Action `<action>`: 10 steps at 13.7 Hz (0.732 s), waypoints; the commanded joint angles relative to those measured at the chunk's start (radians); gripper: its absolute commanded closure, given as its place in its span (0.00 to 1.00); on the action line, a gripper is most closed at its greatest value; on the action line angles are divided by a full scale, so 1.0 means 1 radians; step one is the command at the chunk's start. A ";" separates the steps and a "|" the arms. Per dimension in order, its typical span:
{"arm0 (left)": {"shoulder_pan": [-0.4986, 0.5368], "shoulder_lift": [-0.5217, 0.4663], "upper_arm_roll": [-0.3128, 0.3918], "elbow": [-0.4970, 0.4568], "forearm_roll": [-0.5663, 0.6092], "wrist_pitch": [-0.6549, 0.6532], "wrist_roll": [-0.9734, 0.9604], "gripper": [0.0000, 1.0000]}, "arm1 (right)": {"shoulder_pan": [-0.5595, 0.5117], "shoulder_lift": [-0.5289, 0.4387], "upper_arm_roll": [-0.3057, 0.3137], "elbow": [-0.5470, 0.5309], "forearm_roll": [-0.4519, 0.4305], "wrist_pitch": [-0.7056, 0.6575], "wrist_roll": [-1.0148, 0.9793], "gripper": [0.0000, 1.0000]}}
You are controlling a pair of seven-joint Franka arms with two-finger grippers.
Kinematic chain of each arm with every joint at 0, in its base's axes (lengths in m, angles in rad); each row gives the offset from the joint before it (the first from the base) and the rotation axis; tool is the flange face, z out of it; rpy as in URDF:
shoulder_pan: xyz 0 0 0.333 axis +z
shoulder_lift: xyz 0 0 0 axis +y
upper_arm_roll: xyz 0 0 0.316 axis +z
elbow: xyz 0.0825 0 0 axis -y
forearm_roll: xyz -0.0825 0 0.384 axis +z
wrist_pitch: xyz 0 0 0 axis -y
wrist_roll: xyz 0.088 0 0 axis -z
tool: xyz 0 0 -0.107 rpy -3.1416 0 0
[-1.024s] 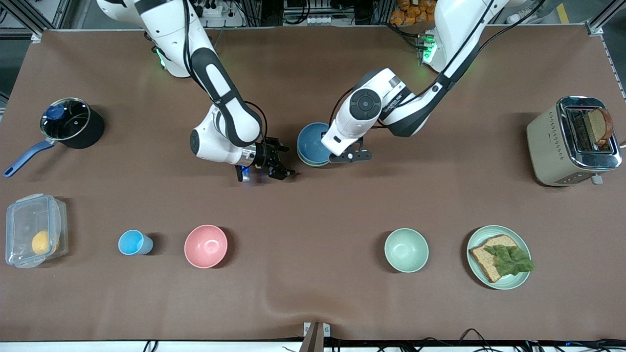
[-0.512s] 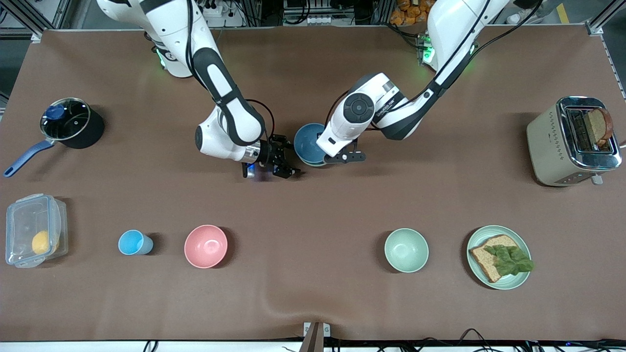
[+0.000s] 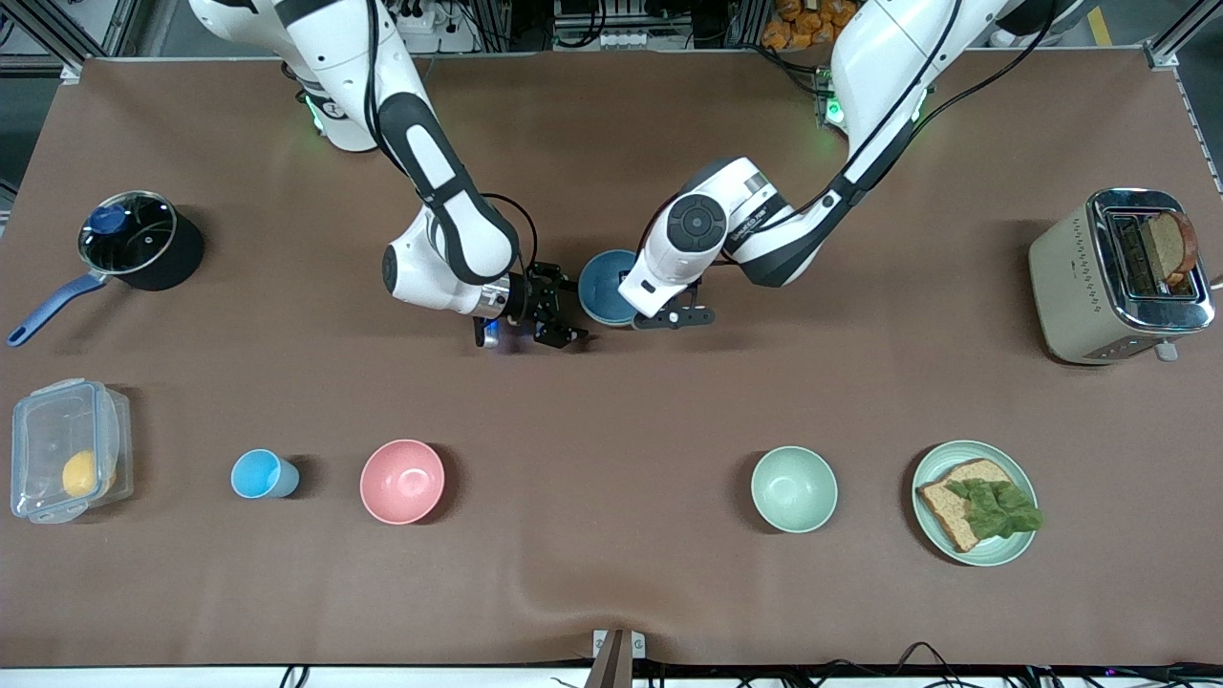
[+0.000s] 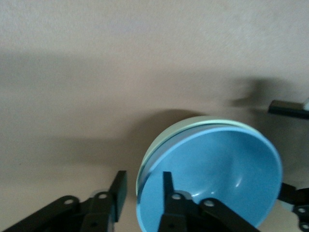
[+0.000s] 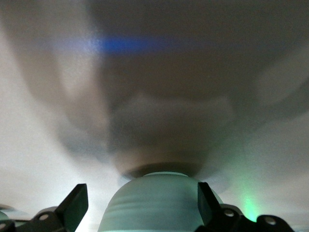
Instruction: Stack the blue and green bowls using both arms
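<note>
The blue bowl [image 3: 600,285] sits nested in the pale green bowl, which in the front view is almost hidden under it, at the table's middle. In the left wrist view the blue bowl [image 4: 217,179] lies inside the green bowl's rim [image 4: 193,122]. My left gripper [image 3: 647,320] [image 4: 143,181] is opening across both rims, with one finger inside the blue bowl and one outside the green bowl. My right gripper [image 3: 571,311] [image 5: 140,200] is open, and the green bowl's outer wall [image 5: 159,208] lies between its fingers. I cannot tell whether the stack touches the table.
Nearer the front camera stand a wider mint green bowl [image 3: 793,489], a pink bowl [image 3: 402,481], a light-blue cup [image 3: 263,474], a green plate with bread [image 3: 975,549] and a clear box [image 3: 67,449]. A pot [image 3: 139,239] and a toaster [image 3: 1118,277] stand at the table's ends.
The left gripper and the stacked bowls have barely shifted sideways. The open right gripper has stayed around the stack.
</note>
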 commanded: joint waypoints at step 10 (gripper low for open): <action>0.254 -0.191 0.000 0.142 0.104 -0.272 0.069 0.00 | -0.118 -0.054 -0.005 -0.055 -0.168 -0.076 -0.039 0.00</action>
